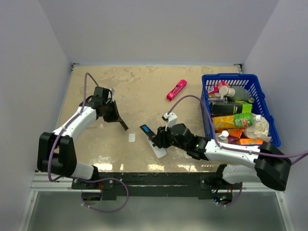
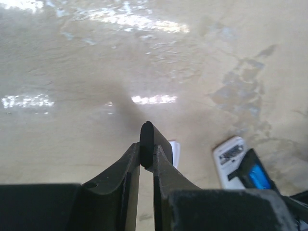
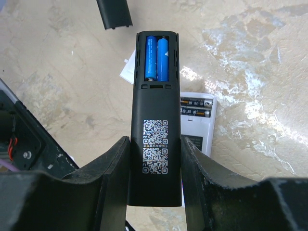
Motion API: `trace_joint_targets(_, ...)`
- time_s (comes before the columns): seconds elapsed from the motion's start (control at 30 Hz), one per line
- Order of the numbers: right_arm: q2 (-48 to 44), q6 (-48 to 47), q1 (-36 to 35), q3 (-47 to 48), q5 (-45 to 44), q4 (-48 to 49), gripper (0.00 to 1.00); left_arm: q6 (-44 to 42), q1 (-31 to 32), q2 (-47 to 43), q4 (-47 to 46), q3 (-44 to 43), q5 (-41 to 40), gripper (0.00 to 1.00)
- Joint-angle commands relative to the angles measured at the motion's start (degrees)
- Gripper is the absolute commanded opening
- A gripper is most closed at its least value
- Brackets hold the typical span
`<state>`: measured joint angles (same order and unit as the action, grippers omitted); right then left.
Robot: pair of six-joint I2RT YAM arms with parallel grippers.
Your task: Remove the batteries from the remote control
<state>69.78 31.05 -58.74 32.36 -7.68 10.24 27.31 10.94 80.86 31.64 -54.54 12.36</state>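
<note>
Two blue batteries [image 3: 157,57] lying lengthwise in remote [image 3: 156,120], just beyond right gripper [image 3: 155,147] clamping it; left gripper [image 2: 148,154] pinching black cover [image 2: 147,134], well apart leftward.

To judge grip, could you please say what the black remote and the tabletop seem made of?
The black rectangular remote control looks like matte moulded plastic: dull, even surface. The beige marbled tabletop seems glossy laminate or polished stone, judging by glare patches.
</note>
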Motion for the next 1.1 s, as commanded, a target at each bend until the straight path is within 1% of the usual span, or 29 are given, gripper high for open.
trace_joint_targets(0.0, -1.22, 0.15, 0.21, 3.67, -2.86, 0.57, 0.07, -3.23, -0.48, 3.86, 3.96, -2.85, -8.22, 0.0)
trace_joint_targets(0.2, -1.05, 0.77, 0.21, 3.85, -2.07, 1.45, 0.07, -3.4, -0.48, 7.64, 4.84, -2.85, -11.12, 0.0)
trace_joint_targets(0.3, -0.96, 0.86, 0.21, 3.5, -1.72, 1.89, 0.07, -3.49, -0.48, 8.79, 4.84, -2.94, -10.61, 0.0)
trace_joint_targets(0.4, -0.87, 0.94, 0.21, 3.32, -1.72, 2.06, 0.07, -3.32, -0.48, 9.32, 4.22, -2.85, -9.03, 0.13)
trace_joint_targets(0.43, -0.79, 1.03, 0.21, 3.32, -1.81, 2.06, 0.07, -3.32, -0.48, 9.32, 3.87, -3.02, -8.41, 0.22)
trace_joint_targets(0.47, -0.61, 0.95, 0.21, 3.32, -1.72, 2.15, 0.07, -2.97, -0.48, 9.58, 3.87, -3.2, -7.88, 0.27)
trace_joint_targets(0.5, -0.61, 0.94, 0.21, 3.41, -1.81, 2.15, 0.07, -2.88, -0.48, 9.67, 3.87, -3.64, -7.09, 0.35)
trace_joint_targets(0.57, -0.52, 0.94, 0.21, 3.41, -1.81, 2.24, 0.07, -2.61, -0.57, 9.76, 3.96, -4.25, -6.21, 0.4)
trace_joint_targets(0.6, -0.61, 1.03, 0.21, 3.5, -1.81, 2.24, 0.07, -2.53, -0.48, 9.76, 4.13, -4.95, -5.69, 0.47)
trace_joint_targets(0.63, -0.52, 1.03, 0.21, 3.59, -1.81, 2.24, 0.07, -2.44, -0.48, 9.23, 4.39, -5.22, -5.42, 0.51)
trace_joint_targets(0.7, -0.61, 1.3, 0.21, 3.85, -1.81, 2.15, 0.07, -2.79, -0.48, 8.09, 3.35, -5.66, -3.41, 0.56)
trace_joint_targets(0.83, -0.52, 2.96, 0.21, 5.25, -2.77, 1.98, 0.07, -3.58, -0.48, 1.17, -0.6, -4.7, 1.78, 0.64)
trace_joint_targets(0.97, 1.75, 5.51, 0.21, 8.67, -2.69, 1.97, 0.07, -1.22, -0.48, -4.65, -4.99, -2.5, 10.65, 0.66)
trace_joint_targets(1.0, 2.29, 5.69, 0.21, 9.21, -2.17, 2.32, 0.06, -0.51, -0.48, -5.7, -7.53, -0.93, 14.67, 0.66)
trace_joint_targets(1.07, 3.17, 6.13, 0.21, 10.09, -1.11, 3.12, 0.06, 1.16, -0.39, -8.25, -9.83, 0.66, 17.86, 0.66)
